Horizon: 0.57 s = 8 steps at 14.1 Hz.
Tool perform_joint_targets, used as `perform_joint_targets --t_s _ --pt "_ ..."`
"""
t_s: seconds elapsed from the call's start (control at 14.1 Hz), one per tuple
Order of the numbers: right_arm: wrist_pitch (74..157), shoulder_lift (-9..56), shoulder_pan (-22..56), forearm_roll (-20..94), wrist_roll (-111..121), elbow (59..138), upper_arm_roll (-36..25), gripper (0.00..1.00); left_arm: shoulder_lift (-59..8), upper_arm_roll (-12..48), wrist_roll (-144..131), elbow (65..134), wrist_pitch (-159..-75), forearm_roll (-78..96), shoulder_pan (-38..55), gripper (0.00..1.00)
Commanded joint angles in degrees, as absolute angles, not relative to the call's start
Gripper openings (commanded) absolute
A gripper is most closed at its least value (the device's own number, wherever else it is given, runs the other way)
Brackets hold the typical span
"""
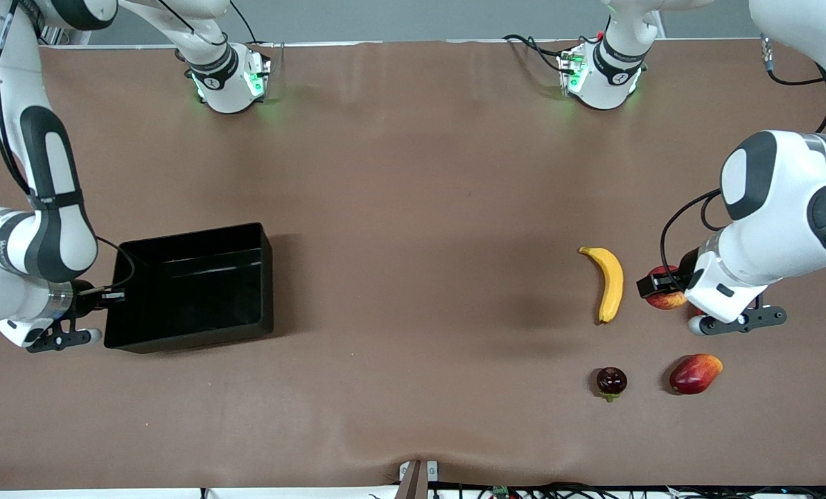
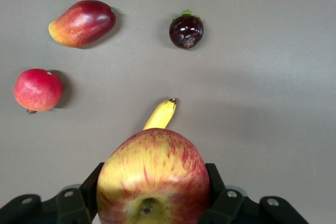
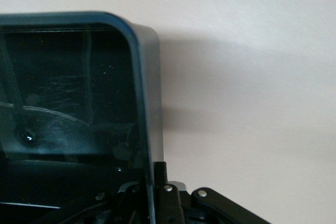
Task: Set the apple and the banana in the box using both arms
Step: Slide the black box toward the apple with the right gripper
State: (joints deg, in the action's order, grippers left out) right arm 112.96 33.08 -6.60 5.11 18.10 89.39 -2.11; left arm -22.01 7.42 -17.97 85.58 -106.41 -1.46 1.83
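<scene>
Left claw (image 2: 152, 203): closed on the apple (image 2: 154, 178), one finger on each flank of the fruit, as seen in the left wrist view. In the front view the apple (image 1: 664, 296) is seen at the left arm's end of the surface (image 1: 413, 208), just beside the banana (image 1: 611, 283); whether it is already lifted clear of the surface cannot be told.

Right claw (image 1: 111, 296): fully closed on the end wall of the box (image 1: 143, 343), at the right arm's end of the surface. In the right wrist view the glossy wall (image 3: 149, 145) is seen running down between the fingers. The box is thus gripped by its rim; it is judged that it is to be steadied or shifted while the fruit is brought over.

Box interior: nothing is seen inside in either view.

Banana: lying flat on the surface, untouched, well apart from the box.

Non-task items noted: a mango (image 1: 695, 373) and a dark round fruit (image 1: 612, 380), both nearer to the front camera than the banana; a plain red fruit (image 2: 38, 89) is seen in the left wrist view and, mostly hidden by the left claw, in the front view.

Progress, as judged: early. Apple grasped but not delivered; banana not yet picked. Remaining: apple to be carried the length of the surface and released in the box, then the same for the banana.
</scene>
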Motion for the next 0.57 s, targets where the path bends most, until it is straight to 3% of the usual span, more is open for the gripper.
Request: perform_joint_targets --t_s 0.0,0.5 --pt "110.3 28.4 -1.5 6.5 10.0 90.3 -2.2 0.00 -21.2 7.4 -19.9 84.6 -105.1 1.4 1.8 0.00" --pt "108.9 28.1 13.7 10.3 -8.8 90.4 -2.2 0.00 -19.6 8.2 -21.0 84.9 -101.7 1.5 2.4 0.00"
